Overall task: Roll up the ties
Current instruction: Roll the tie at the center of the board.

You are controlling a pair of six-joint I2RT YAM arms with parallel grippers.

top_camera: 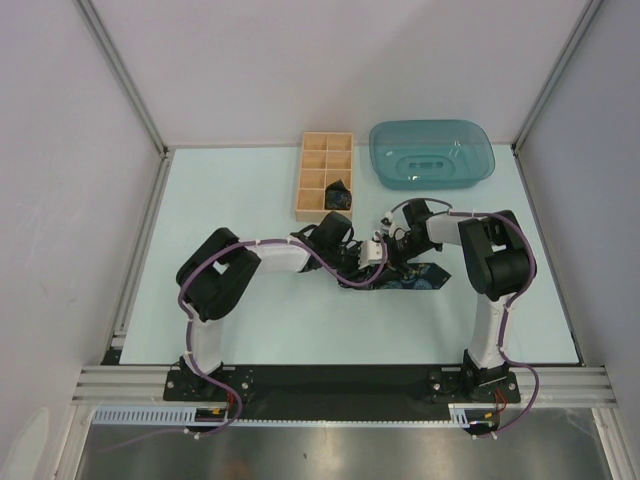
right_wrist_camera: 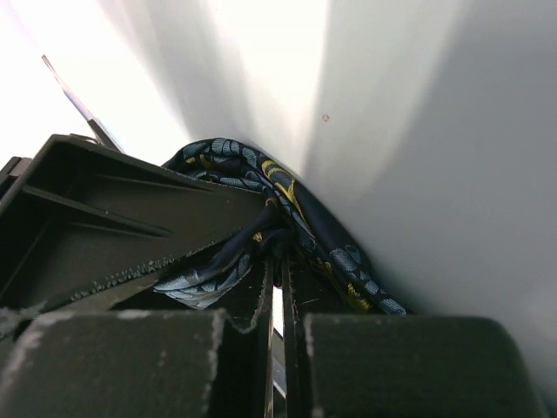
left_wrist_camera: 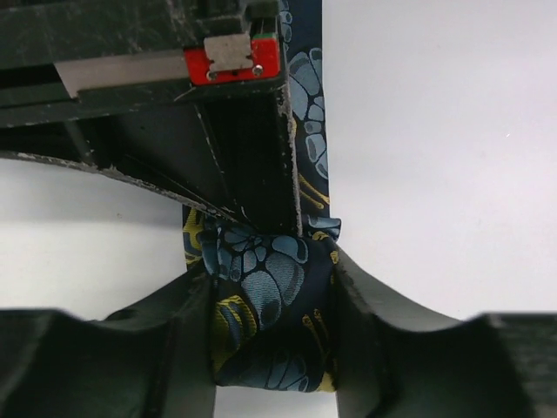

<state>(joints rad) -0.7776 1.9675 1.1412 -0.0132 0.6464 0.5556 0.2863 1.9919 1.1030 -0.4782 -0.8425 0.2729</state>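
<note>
Top external view shows the two arms coming from the near edge of the table (top_camera: 230, 200) and meeting at its centre, a little to the right. Between them lies the tie (top_camera: 420, 277), a dark strip whose free length runs toward the right edge of the table.

From the left wrist camera, the left gripper (left_wrist_camera: 270, 279) stands at a middle width. Its two fingers (left_wrist_camera: 392, 348) press from both sides on a bunched, partly rolled part of the tie, and the blue and yellow fabric fills the gap between them. The rest of the strip goes away flat on the table behind the other gripper.

From the right wrist camera, the right gripper (right_wrist_camera: 277, 270) has its fingers (right_wrist_camera: 365, 366) nearly together, with only a thin slit between, and a fold of the tie is pinched at their tips.

Farther, near the far edge, is the wooden box (top_camera: 312, 160). A rolled tie (top_camera: 338, 196) sits in its near right compartment. Just beside the box, to the right, is the teal tray (top_camera: 480, 160).
</note>
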